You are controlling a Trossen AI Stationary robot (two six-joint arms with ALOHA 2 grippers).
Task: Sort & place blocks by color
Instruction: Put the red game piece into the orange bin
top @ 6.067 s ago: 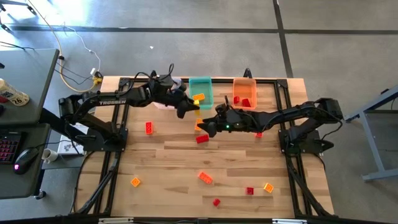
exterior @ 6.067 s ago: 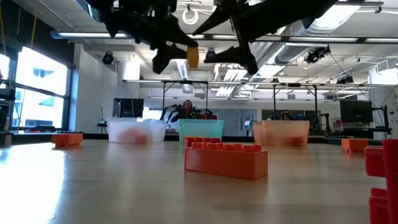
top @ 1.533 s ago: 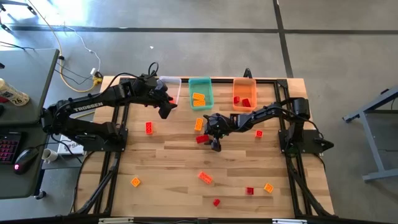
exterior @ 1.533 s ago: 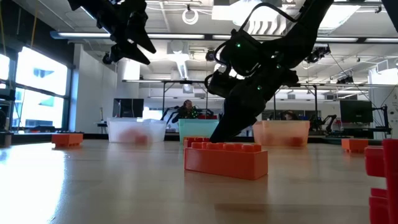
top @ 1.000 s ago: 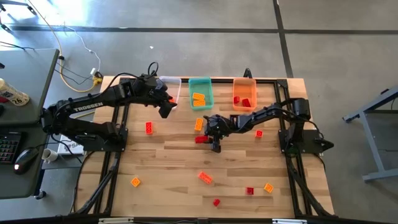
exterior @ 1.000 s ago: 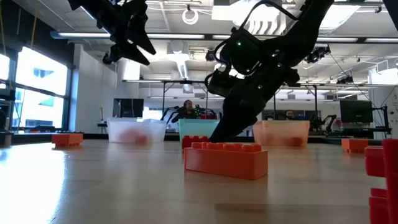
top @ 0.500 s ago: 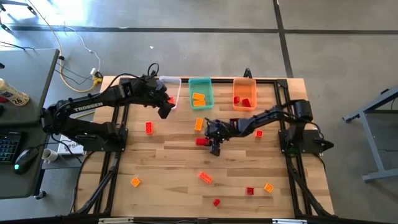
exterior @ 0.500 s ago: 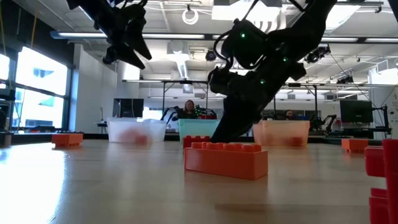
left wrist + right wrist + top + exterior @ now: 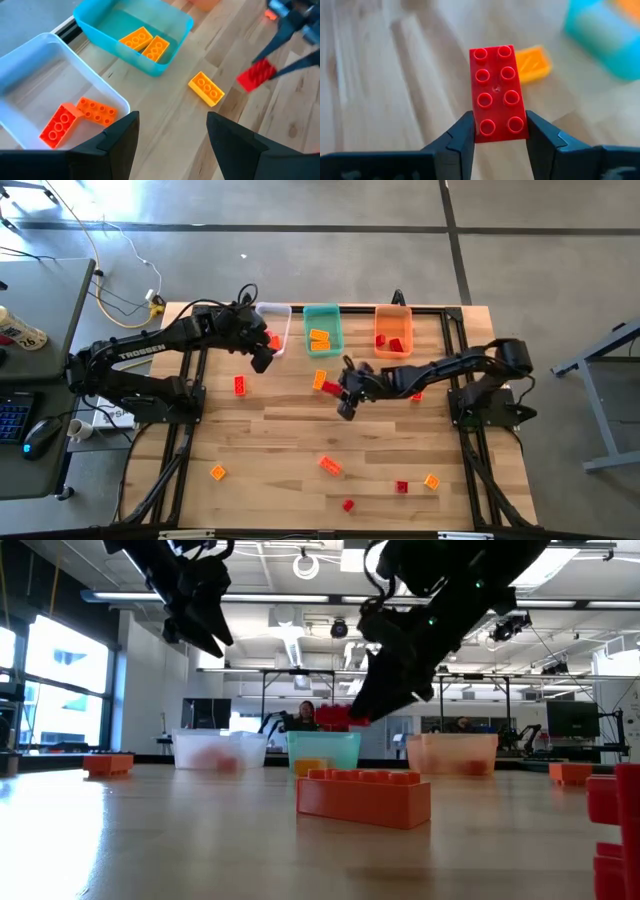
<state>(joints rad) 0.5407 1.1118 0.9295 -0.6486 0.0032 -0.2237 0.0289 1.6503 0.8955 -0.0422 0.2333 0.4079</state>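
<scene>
The right pincer (image 9: 495,136) grips a red eight-stud oblong block (image 9: 498,93) by its near end, lifted clear of the bench (image 9: 280,440) near the teal bin (image 9: 322,330). The left pincer (image 9: 170,137) hangs open and empty by the clear bin (image 9: 45,80). The block's underside is hidden.

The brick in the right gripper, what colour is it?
Red brick, eight studs; clearest in the right wrist view.

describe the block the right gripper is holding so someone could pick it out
Near the table's middle, in front of the teal bin, the right gripper holds a red oblong block with eight studs, off the wood. The yellow-orange block beside it lies flat.
</scene>
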